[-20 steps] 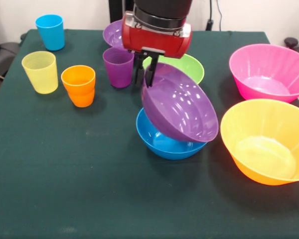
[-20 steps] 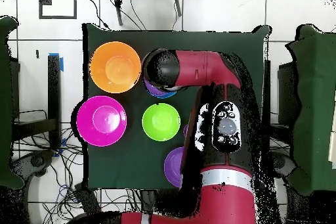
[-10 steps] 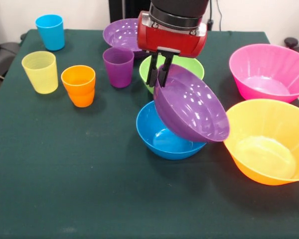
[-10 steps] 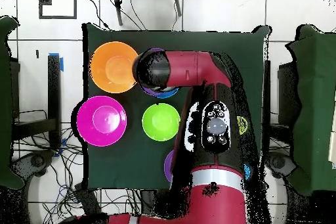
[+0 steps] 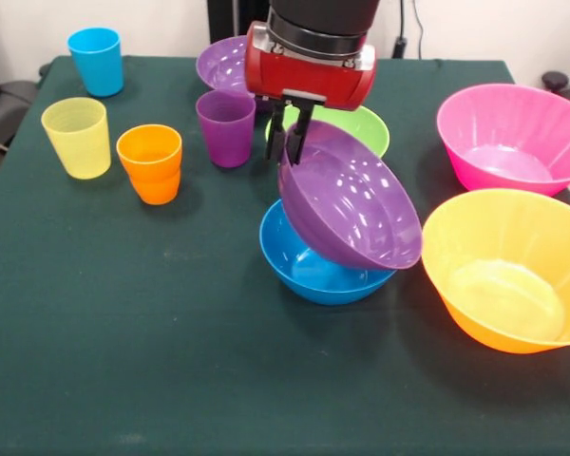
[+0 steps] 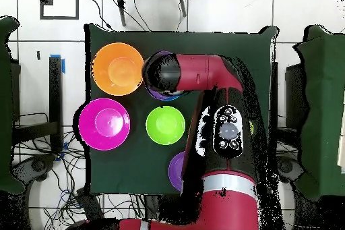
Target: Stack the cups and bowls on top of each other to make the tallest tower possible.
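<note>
In the front view my gripper [image 5: 288, 144] is shut on the rim of a purple bowl [image 5: 353, 199], which hangs steeply tilted over the blue bowl [image 5: 313, 271] and partly covers it. Behind them sit the green bowl [image 5: 366, 126] and a second purple bowl [image 5: 224, 63]. A pink bowl [image 5: 513, 138] and an orange bowl [image 5: 508, 271] stand to the right. The purple cup [image 5: 225, 126], orange cup [image 5: 150, 162], yellow cup [image 5: 76, 136] and blue cup [image 5: 96, 60] stand upright at the left. From overhead the arm hides the gripper and the held bowl.
The dark green table [image 5: 123, 332] runs to its edge at the bottom of the front view. Overhead, the arm [image 6: 226, 129] covers the table's right half; the orange bowl [image 6: 118, 69], pink bowl [image 6: 103, 123] and green bowl [image 6: 165, 124] show.
The gripper swung right with the purple bowl, then came back left; the bowl now hangs more squarely over the blue bowl. Nothing else moved.
</note>
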### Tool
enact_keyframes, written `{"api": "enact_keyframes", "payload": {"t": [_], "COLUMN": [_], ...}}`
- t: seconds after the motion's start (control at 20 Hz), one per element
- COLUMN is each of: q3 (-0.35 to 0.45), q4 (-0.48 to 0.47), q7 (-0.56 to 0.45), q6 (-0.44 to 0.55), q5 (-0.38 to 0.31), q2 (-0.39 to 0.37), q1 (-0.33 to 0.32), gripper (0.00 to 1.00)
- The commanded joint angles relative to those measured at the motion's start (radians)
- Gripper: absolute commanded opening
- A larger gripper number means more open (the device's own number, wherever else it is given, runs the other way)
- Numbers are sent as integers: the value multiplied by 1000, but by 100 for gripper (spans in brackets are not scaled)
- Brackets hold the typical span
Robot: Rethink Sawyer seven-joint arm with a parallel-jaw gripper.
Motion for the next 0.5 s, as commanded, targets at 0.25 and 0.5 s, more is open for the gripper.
{"api": "enact_keyframes", "payload": {"t": [0.25,0.5], "q3": [102,108], "q4": [89,80], "q7": [-18,-31], "q6": [-67,-51], "q5": [-3,-9], "q2": [-9,-8], "q1": [-53,-59], "gripper": [0,0]}}
